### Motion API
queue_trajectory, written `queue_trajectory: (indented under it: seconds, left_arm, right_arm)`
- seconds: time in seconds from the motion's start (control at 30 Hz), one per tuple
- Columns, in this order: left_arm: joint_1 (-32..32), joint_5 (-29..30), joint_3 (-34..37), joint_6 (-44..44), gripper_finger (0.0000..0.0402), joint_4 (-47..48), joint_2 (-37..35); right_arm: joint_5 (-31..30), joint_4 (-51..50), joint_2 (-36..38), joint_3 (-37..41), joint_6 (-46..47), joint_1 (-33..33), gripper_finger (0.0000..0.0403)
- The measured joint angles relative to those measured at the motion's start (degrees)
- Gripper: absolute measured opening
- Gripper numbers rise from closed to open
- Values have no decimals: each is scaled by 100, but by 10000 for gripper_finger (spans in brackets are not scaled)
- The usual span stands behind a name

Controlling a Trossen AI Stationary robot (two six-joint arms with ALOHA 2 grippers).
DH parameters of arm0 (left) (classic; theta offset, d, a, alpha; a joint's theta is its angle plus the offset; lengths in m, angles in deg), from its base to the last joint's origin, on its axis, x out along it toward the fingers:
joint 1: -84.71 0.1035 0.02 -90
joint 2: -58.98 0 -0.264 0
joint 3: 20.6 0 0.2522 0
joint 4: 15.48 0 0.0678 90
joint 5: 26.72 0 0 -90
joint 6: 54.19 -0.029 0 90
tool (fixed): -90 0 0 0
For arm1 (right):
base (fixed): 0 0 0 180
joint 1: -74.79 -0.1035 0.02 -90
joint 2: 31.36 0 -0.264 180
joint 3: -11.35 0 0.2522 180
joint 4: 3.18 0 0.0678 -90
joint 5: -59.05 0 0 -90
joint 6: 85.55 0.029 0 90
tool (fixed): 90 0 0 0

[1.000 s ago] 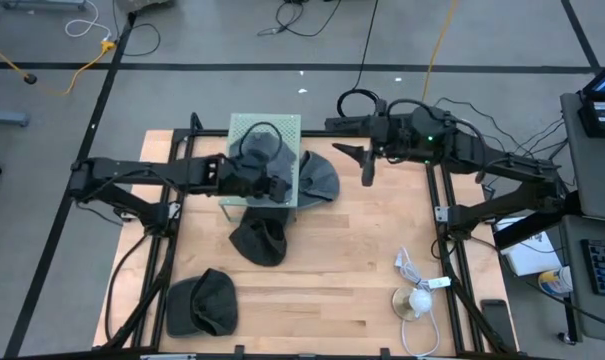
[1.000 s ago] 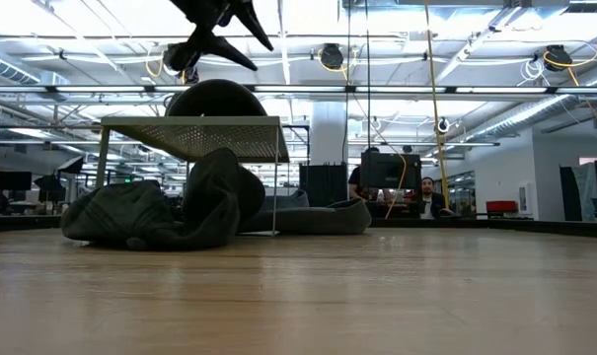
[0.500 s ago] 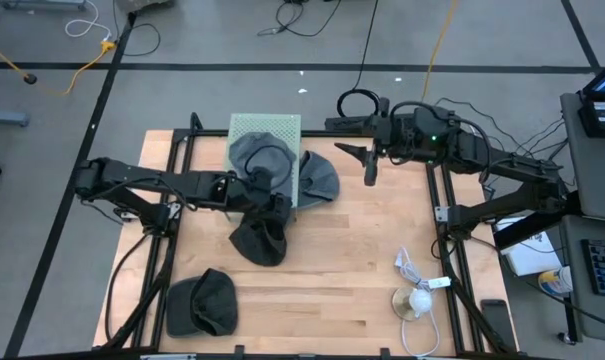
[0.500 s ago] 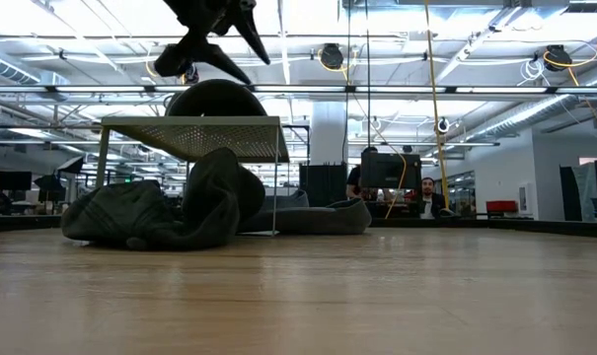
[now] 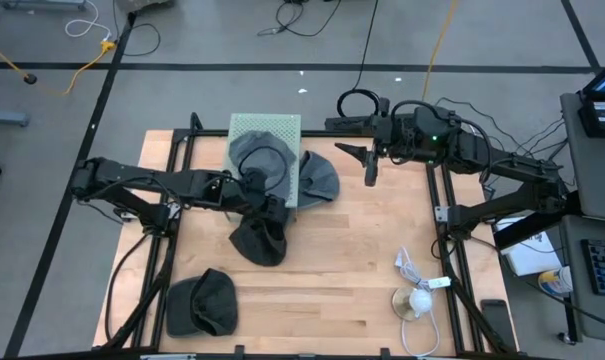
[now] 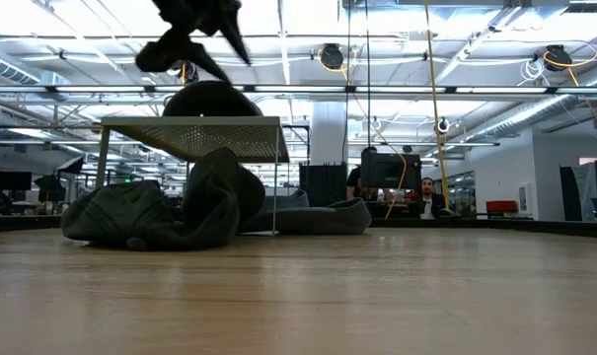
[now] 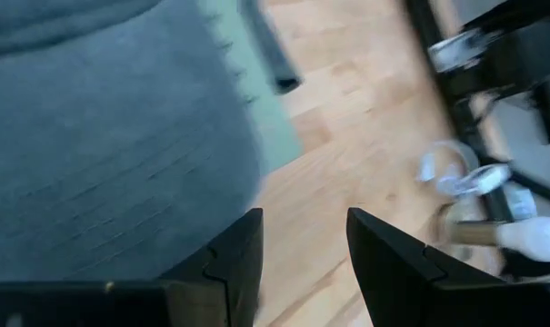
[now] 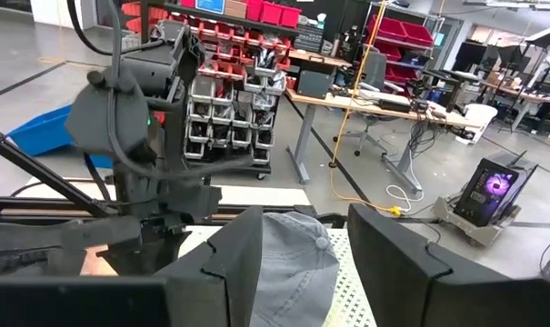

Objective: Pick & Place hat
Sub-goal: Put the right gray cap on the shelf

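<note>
Currently my left gripper point(image 5: 274, 207) hangs with its fingers point(image 7: 229, 263) spread apart and holding nothing, at the near right corner of the pale green rack point(image 5: 282, 128). From the wrist I see grey cap fabric filling the space beside my fingers, bare wood between and past them. A grey cap point(image 5: 262, 160) sits on top of the rack; in the low view its dome point(image 6: 211, 99) rises above the perforated shelf point(image 6: 194, 133), and my left gripper point(image 6: 194, 25) shows dark above it, clear of the cap. A second cap point(image 5: 320, 178) lies on the table point(image 5: 352, 270) just right of the rack, partly under its edge. A third, darker cap point(image 5: 259, 240) is crumpled on the wood just near of the rack, directly below my left gripper in the overhead view. A fourth cap point(image 5: 204, 303) rests at the near left corner of the table, well apart from the others. My right gripper point(image 5: 367, 165) waits above the far right part of the table, fingers point(image 8: 234, 263) parted and empty, looking across at the cap on the rack point(image 8: 293, 263) and at my left arm point(image 8: 138, 118). A white cable with a small disc point(image 5: 417, 295) lies at the near right of the table. A person point(image 6: 428, 197) is seated in the room beyond the table.
</note>
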Motion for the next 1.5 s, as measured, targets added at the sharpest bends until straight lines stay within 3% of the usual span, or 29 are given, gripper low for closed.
queue_trajectory:
  seconds: [0.37, 0.63, 0.77, 0.97, 1.1, 1.2, 1.33, 1.5]
  left_arm:
    - [0, -13, 11, 69, 163, 693, -383]
    - [0, -15, 7, -324, 163, 264, -650]
    - [86, 206, -7, -1325, 163, -208, -835]
    - [456, 1171, 15, -3654, 163, -692, -940]
    - [814, 1228, -3, -5807, 163, -1032, -875]
    - [1101, 1233, 2, -6929, 163, -930, -750]
    - [1348, 1226, 4, -7929, 163, -621, -565]
    - [1385, 1150, 8, -8497, 163, -234, -317]
  right_arm:
    - [2, 46, 0, -2, 10, 0, 155]
    - [2, 55, 0, -2, -31, 0, 155]
    - [2, 63, 0, -2, -28, 0, 155]
    - [-5, 46, 0, -4, 15, 0, 155]
    - [-5, 62, 0, -4, 15, 0, 155]
    - [-2, 63, 0, -4, 15, 0, 155]
    - [-2, 78, 0, -4, 13, 0, 155]
    - [-2, 85, 0, -4, 13, 0, 155]
